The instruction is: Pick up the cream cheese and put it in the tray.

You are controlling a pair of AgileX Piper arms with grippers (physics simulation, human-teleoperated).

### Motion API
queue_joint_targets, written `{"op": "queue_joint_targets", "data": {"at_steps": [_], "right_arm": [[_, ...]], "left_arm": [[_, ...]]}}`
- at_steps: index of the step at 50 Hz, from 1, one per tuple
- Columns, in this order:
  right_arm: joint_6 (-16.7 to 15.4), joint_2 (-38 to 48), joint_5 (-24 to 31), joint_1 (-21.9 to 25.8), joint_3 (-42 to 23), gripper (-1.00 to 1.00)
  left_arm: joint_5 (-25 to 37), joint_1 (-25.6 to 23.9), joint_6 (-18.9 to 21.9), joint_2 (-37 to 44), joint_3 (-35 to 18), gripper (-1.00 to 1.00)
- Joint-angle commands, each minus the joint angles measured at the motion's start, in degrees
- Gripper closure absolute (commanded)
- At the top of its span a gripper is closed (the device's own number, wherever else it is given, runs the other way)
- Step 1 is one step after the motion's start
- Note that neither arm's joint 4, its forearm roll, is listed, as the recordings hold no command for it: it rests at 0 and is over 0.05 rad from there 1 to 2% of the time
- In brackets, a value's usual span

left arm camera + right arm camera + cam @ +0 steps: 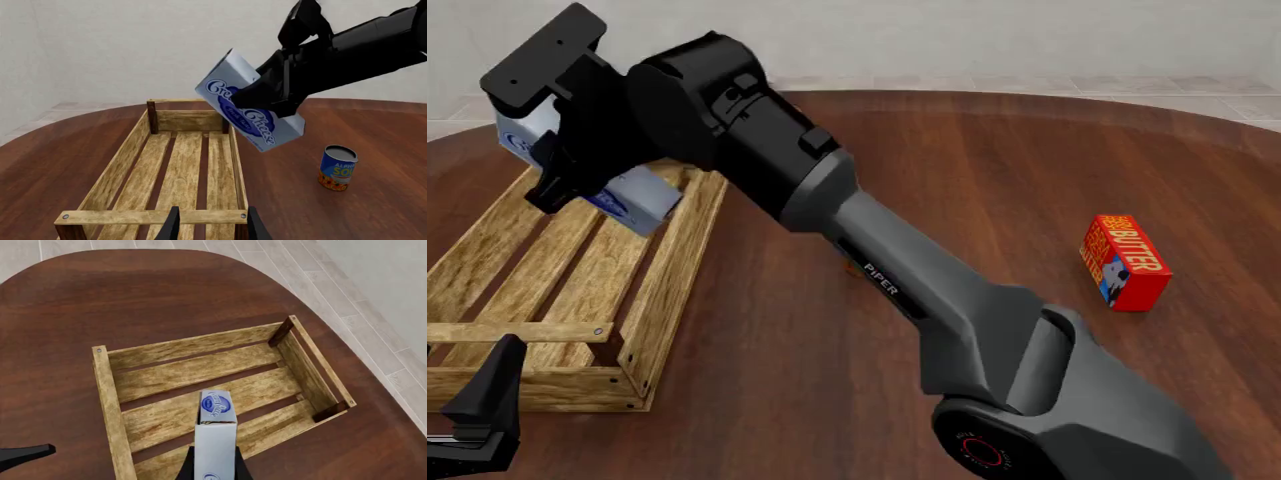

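Observation:
My right gripper (567, 165) is shut on the cream cheese (638, 203), a white-and-pale-blue box with a dark blue oval logo. It holds the box tilted in the air above the far part of the tray (674, 270), a long light-wood slatted crate. In the left wrist view the box (230, 75) hangs over the tray's far right corner (230, 120). In the right wrist view the box (215, 432) sits between the fingers over the tray's slats (193, 372). My left gripper (474, 420) is open and empty at the tray's near end (150, 217).
A red-orange butter box (1124, 262) stands on the table at the right. A blue-and-yellow can (337, 168) stands right of the tray. The right arm (881, 270) stretches diagonally across the round wooden table (988, 150).

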Motion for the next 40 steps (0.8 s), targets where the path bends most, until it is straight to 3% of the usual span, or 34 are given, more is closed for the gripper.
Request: {"op": "queue_joint_targets", "data": {"at_steps": [1,40], "right_arm": [[4.51,2.16,-4.44,2.00,-0.35,1.00],[4.29,11.99,-9.07,3.00,-0.29,1.00]], "left_arm": [[0.00,0.00,0.00,0.01,0.00,-1.00],[0.00,0.00,-0.01,0.00,0.00,-1.00]]}}
